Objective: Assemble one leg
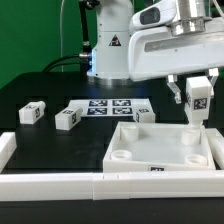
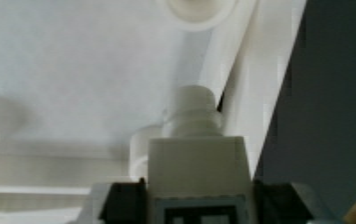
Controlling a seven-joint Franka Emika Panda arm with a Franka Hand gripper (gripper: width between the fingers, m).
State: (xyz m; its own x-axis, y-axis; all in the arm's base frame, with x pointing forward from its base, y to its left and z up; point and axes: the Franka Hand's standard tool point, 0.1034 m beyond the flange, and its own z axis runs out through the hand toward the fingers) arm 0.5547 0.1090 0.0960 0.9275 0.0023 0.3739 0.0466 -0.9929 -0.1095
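In the exterior view, we see the robot's two-finger gripper at the exterior view's right. Its fingers are clamped on the leg, a small white stubby block-like peg with a black-and-white square tag on its face. The leg is held upright, off the table, over the far corner of the panel on the exterior view's right. This is a large flat white square panel with round sockets at its corners. We cannot tell whether the leg's lower tip touches it.

The panel lies on the black table, its near edge against a long white rail. Beyond it lies the thin flat white marker board. Three loose white tagged pegs lie on the table: one just beside the board's end on the exterior view's right, one at its other end, and one further towards the exterior view's left.

In the wrist view, the leg fills the middle, gripped between the dark fingers of the gripper. Its narrower round tip points at the white surface of the panel, close to the panel's edge, where a white rail lies between it and the dark table. One round socket shows beyond the tip, well apart from it. The picture is too blurred for us to tell whether tip and panel touch.
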